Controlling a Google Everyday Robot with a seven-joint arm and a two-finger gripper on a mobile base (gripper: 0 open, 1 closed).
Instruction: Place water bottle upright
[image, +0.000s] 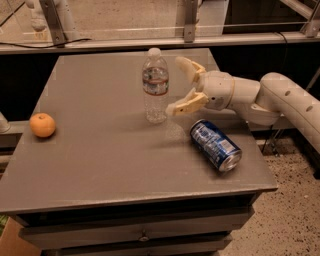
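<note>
The water bottle (155, 86), clear and ribbed with a white cap and a red, white and blue label band, stands upright on the grey table (100, 150), near its middle toward the back. My gripper (180, 84) is just to the right of the bottle. Its two tan fingers (187, 103) are spread wide and stand clear of the bottle. The gripper holds nothing. The white arm (280, 100) reaches in from the right.
A blue soda can (216, 145) lies on its side on the table, below the gripper and toward the front right. An orange (42, 125) sits near the table's left edge. A metal rail and glass panel (150, 35) run behind the table.
</note>
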